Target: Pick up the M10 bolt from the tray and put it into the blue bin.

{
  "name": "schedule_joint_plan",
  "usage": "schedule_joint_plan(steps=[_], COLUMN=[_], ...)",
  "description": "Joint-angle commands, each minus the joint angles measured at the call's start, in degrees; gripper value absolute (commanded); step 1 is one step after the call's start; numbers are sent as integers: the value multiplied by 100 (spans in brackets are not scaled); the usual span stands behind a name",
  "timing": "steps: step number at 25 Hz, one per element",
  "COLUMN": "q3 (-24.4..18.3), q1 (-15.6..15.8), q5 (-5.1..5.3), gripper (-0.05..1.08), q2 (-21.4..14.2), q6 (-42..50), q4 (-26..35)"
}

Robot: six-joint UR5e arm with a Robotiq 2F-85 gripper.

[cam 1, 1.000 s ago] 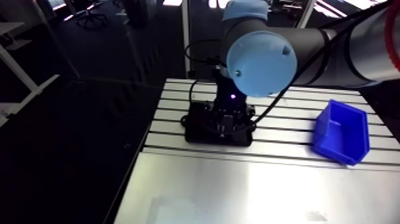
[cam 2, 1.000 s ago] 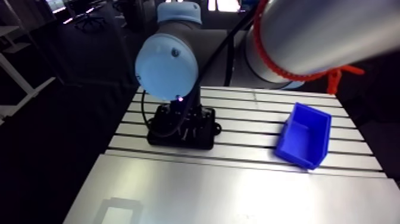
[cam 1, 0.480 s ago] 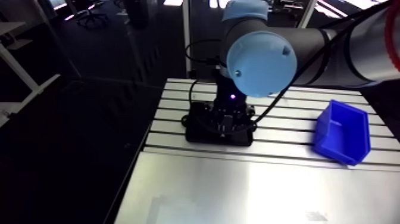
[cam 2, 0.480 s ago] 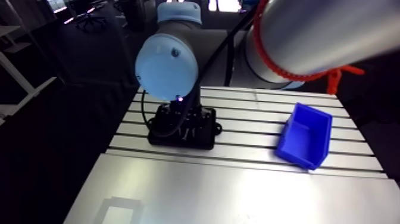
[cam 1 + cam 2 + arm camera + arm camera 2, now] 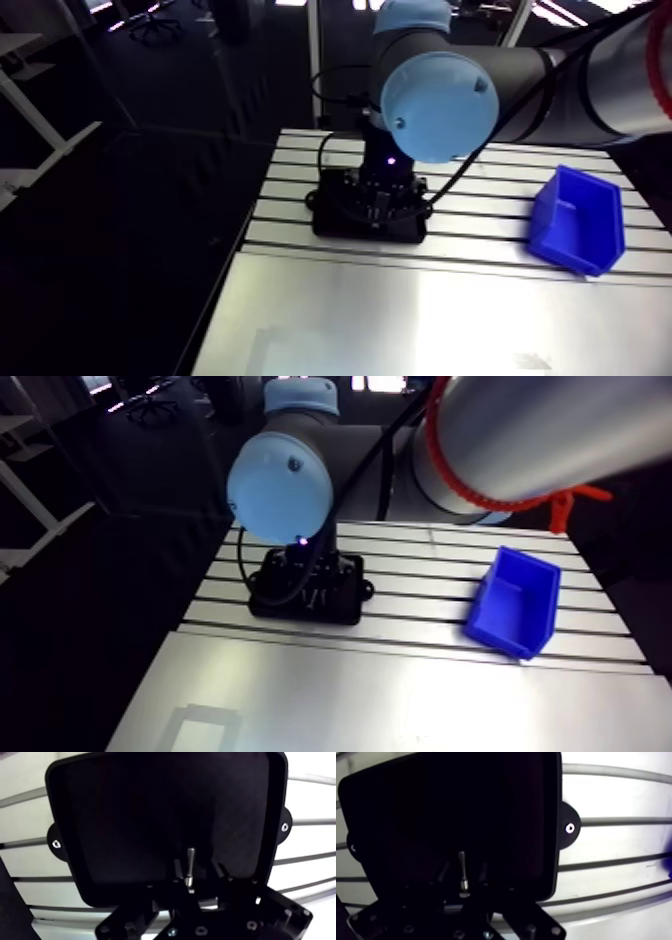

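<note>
The M10 bolt [image 5: 190, 866] lies in the black tray [image 5: 125, 812], between the gripper's [image 5: 196, 860] two fingers. The jaws look open, not squeezing it yet. I would close slowly on its middle, lift straight up, then carry it right to the blue bin [image 5: 578, 220].

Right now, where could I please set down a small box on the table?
Two patches: the slotted strip between the black tray and the blue bin, and the broad smooth plate in front of both. It is crowded over the tray, where the gripper straddles the bolt.
</note>
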Motion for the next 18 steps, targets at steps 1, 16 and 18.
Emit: schedule_joint_plan(steps=[1, 16, 18], q3=[-1, 8, 8], q1=[11, 11, 11], q5=[-6, -6, -6], gripper=[64, 83, 87], q2=[3, 11, 3], q6=[-8, 10, 10], q4=[-47, -47, -47])
